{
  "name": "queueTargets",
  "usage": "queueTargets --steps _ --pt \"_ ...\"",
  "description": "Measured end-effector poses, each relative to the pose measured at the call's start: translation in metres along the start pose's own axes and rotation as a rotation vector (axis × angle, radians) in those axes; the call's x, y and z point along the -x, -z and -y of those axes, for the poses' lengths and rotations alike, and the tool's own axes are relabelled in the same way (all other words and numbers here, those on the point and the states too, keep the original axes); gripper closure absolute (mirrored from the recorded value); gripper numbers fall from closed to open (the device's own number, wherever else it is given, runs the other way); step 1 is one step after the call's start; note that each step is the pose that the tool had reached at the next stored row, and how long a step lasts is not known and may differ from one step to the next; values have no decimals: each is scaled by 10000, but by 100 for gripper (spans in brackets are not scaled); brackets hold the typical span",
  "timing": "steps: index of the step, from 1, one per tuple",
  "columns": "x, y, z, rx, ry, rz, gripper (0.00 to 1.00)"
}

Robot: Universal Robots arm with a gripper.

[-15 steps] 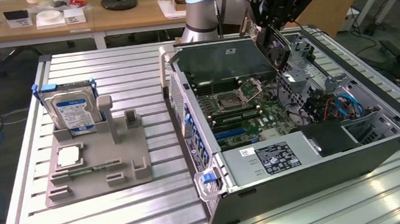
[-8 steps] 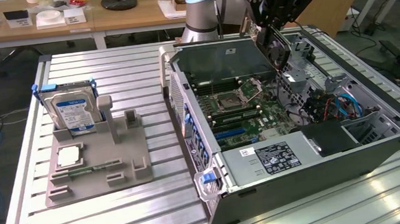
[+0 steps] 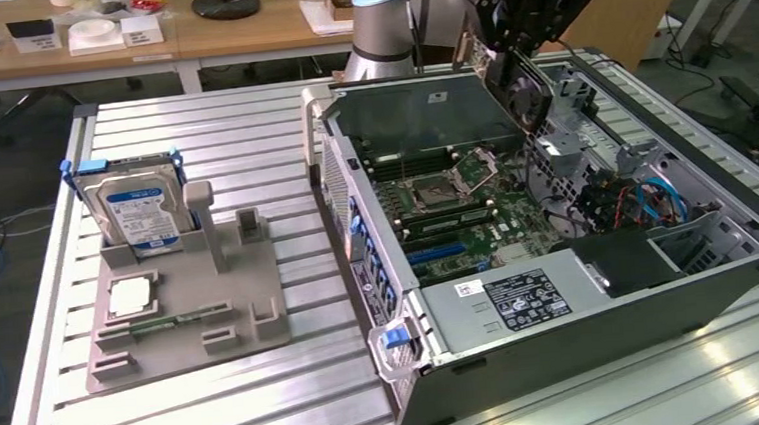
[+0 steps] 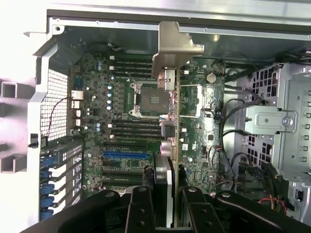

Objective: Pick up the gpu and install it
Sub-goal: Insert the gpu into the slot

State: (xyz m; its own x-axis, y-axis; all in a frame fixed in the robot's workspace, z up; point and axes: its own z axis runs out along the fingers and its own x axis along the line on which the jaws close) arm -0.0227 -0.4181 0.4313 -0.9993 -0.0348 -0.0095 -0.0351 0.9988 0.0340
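While gripper [image 4: 167, 201] pinches gpu [image 4: 171, 53] above motherboard [image 3: 446, 203] inside open case [image 3: 602, 322], hard drive [image 3: 139, 214] stands in grey holder [image 3: 244, 282].

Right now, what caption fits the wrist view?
The tool grips the gpu edge-on over the motherboard inside the open computer case.

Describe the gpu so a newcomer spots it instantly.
Start at the open grey metal computer case on the slatted table. Over its green motherboard, the black gripper clamps the gpu, a thin dark card. Unlike the boxy blue-labelled hard drive in the grey rack, it is flat, with a silver bracket at one end.
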Motion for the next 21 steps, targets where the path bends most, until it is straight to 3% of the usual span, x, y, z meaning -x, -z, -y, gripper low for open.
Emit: queueTargets --steps 21 --pt "0 0 0 45 2261 -76 73"
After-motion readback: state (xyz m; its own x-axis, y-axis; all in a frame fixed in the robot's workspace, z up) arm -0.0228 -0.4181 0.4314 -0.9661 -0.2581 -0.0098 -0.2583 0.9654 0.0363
